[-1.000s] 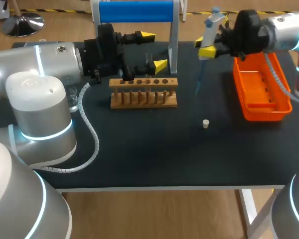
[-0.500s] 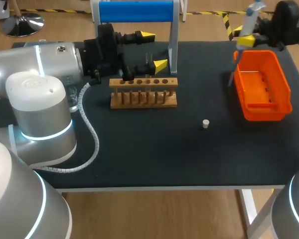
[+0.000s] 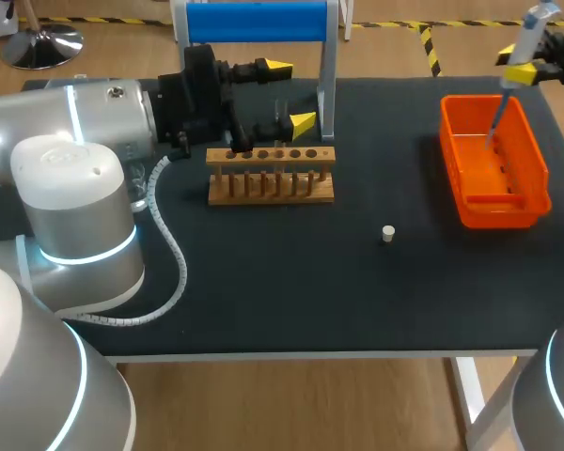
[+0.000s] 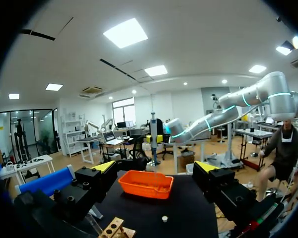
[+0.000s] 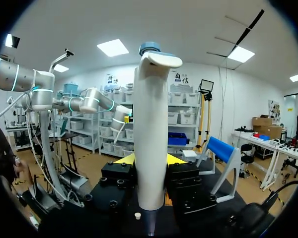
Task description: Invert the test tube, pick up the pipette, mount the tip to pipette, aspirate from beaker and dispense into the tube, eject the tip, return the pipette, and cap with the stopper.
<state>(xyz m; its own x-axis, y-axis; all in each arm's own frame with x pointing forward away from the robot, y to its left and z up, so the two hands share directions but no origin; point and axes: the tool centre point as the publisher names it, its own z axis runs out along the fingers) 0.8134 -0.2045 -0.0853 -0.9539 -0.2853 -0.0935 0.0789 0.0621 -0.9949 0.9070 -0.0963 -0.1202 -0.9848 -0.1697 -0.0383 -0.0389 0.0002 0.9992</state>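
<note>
My right gripper is at the far right corner, shut on a white pipette with a blue cap. The pipette's thin tip hangs over the orange bin. In the right wrist view the pipette body stands upright between the yellow tips of that gripper. My left gripper is open just behind the wooden tube rack; its wrist view shows it with nothing between the fingers. A small pale stopper lies on the mat. A clear beaker shows partly behind my left arm.
A blue-topped stand rises behind the rack, beside my left gripper. The orange bin lies ahead of the left gripper, with the stopper nearer. The table's front edge runs below the open mat.
My right arm has carried the pipette rightward, from beside the blue stand to above the orange bin. The left arm and the stopper have stayed put.
</note>
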